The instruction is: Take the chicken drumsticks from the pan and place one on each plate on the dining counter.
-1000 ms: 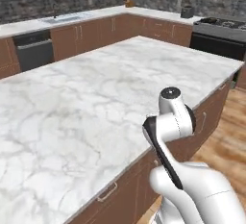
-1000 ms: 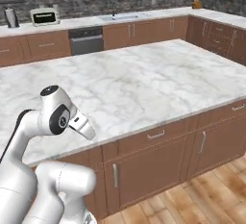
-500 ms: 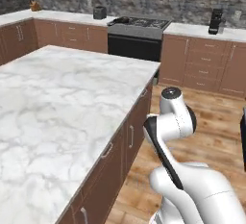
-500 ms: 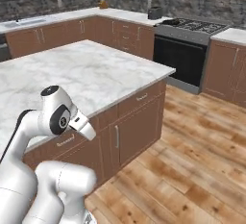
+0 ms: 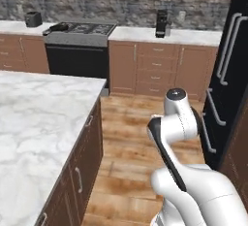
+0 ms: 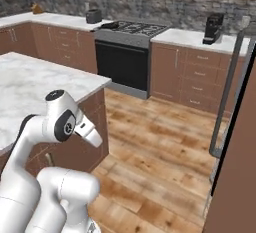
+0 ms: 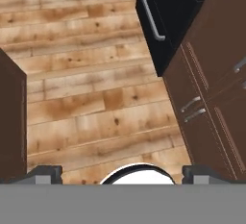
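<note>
The dining counter [image 5: 34, 118] with its white marble top fills the left of the left base view, and its corner [image 6: 30, 77] reaches into the right base view. On the left burner of the black stove [image 5: 80, 45] at the back wall lies a dark flat pan [image 5: 58, 26], also visible as the pan [image 6: 113, 25]. At this distance the chicken drumsticks are too small to tell. The plates are out of view. My gripper [image 7: 123, 174] looks down at the wooden floor. Its fingertips [image 7: 45, 172] stand wide apart, open, with nothing between them.
A black fridge [image 5: 232, 74] stands close on the right, its door [image 7: 163, 21] in the hand view beside brown cabinet fronts [image 7: 216, 98]. A toaster [image 5: 33, 19] and a coffee machine [image 5: 162, 23] sit on the back worktop. Wooden floor [image 6: 160, 142] lies between island and stove.
The whole picture has swung: the base has moved, so the island has slid to the left and the stove, back cabinets and fridge have come into view. The folded arm has not moved.
</note>
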